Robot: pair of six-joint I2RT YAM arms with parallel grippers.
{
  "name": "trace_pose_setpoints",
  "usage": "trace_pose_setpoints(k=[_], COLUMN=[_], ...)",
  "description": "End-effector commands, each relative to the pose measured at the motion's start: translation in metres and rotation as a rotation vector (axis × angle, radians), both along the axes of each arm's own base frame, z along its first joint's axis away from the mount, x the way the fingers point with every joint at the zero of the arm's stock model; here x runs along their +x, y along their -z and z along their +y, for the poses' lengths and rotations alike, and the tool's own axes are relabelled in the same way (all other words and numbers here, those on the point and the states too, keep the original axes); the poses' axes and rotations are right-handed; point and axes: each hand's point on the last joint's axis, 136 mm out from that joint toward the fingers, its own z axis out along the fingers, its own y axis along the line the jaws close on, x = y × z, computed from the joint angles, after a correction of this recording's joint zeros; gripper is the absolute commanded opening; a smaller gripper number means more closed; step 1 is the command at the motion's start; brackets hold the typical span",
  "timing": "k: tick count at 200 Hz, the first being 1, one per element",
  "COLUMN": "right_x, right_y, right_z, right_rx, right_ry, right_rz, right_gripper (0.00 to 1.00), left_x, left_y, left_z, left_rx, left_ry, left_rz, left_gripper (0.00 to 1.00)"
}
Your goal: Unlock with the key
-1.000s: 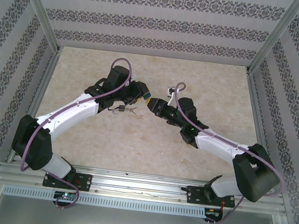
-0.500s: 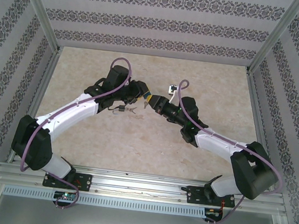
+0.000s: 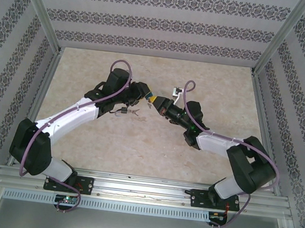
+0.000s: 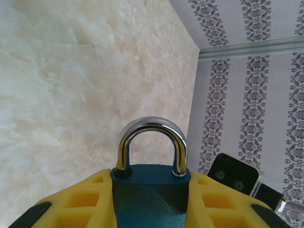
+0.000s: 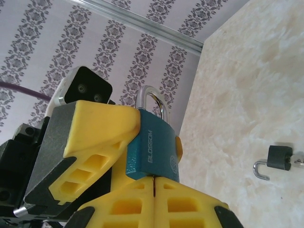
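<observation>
Over the beige surface (image 3: pixel 137 151) at centre of the top view, clamping the teal padlock (image 4: pixel 149 192) by its body in the left gripper (image 3: pixel 148 96), shackle closed, with the right gripper (image 3: pixel 159 104) butted against its underside, fingers pressed together; lower right in the right-wrist view, small dark padlock (image 5: pixel 277 158) lying open.

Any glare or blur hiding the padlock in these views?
Left wrist: bright glare on the shackle, edges sharp. Right wrist: blue padlock crisp, lettering readable; small black padlock slightly soft. Top external: even light, both too small for detail.
</observation>
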Motion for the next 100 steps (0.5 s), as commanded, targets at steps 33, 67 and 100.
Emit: trace_pose_setpoints(k=[33, 67, 100], right_x=[0.004, 0.005, 0.004], right_y=[-0.020, -0.016, -0.007], right_z=[0.003, 0.003, 0.002], right_rx=[0.248, 0.245, 0.191], right_ry=[-0.038, -0.036, -0.029], right_rz=[0.000, 0.013, 0.020], right_gripper=[0.00, 0.00, 0.16], left_x=[-0.001, -0.003, -0.002], left_y=[-0.068, -0.079, -0.073], left_z=[-0.012, -0.012, -0.011], left_rx=[-0.185, -0.199, -0.174], left_ry=[0.044, 0.052, 0.047], left_rz=[-0.218, -0.261, -0.237], left_gripper=[0.25, 0.25, 0.25])
